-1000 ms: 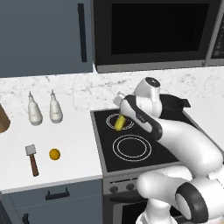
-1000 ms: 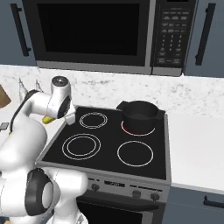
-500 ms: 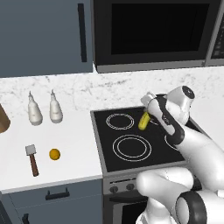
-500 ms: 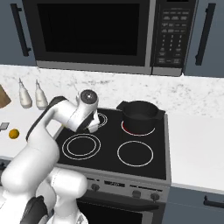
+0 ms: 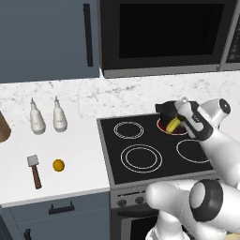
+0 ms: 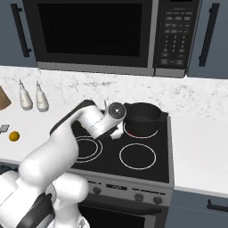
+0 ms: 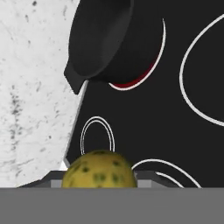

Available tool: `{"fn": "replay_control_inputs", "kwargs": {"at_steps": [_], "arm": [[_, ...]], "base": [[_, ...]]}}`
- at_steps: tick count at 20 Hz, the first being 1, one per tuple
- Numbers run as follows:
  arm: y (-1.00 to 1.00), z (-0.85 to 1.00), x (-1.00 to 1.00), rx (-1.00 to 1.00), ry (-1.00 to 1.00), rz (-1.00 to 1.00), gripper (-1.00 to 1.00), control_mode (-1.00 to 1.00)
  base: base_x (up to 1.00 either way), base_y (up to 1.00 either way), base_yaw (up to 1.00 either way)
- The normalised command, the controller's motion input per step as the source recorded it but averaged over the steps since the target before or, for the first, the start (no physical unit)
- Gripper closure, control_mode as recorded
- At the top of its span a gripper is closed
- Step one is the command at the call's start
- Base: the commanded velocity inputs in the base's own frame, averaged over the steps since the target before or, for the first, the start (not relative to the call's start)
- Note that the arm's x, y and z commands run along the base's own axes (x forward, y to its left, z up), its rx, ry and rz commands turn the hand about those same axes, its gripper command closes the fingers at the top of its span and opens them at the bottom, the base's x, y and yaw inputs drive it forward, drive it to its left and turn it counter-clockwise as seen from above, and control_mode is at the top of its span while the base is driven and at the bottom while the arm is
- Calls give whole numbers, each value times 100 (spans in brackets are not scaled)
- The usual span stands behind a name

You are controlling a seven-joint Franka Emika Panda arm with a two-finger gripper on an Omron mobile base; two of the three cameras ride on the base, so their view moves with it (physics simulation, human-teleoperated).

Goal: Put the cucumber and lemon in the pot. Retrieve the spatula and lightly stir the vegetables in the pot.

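My gripper (image 5: 175, 123) is shut on the yellow-green cucumber (image 5: 172, 124) and holds it above the stove, just in front of and left of the black pot (image 5: 165, 109). The pot (image 6: 142, 116) stands on the back right burner, which glows red. In the hand view the cucumber's end (image 7: 98, 175) sits at the bottom, with the pot (image 7: 109, 41) ahead and its inside partly visible. The orange-yellow lemon (image 5: 58, 165) lies on the white counter left of the stove. Beside it lies the spatula (image 5: 34, 170), with its wooden handle towards the front.
Two white bottles (image 5: 36, 117) (image 5: 58, 116) stand at the back of the left counter. The black stovetop (image 5: 140, 157) has several ringed burners. A microwave (image 6: 93, 33) hangs above the stove, with cabinets on both sides. White counter (image 6: 200, 151) extends right of the stove.
The arm has swung right across the stove, carrying the cucumber from over the left burners to just beside the pot. Lemon, spatula and pot have stayed put.
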Motion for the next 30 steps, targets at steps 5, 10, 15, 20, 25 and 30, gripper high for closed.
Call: {"fn": "replay_control_inputs", "kwargs": {"at_steps": [5,10,15,20,25,30], "arm": [[-73,15,70,12,0,-14,100,-100],[-38,1,47,3,-3,-9,100,-100],[-21,0,17,0,-15,-8,100,-100],[-13,-1,17,0,-16,-9,100,-100],[-5,-6,20,-5,-10,-10,100,-100],[-2,0,6,-16,-10,-9,100,-100]], "base": [[0,0,0],[0,0,0],[0,0,0],[0,0,0],[0,0,0],[0,0,0]]}}
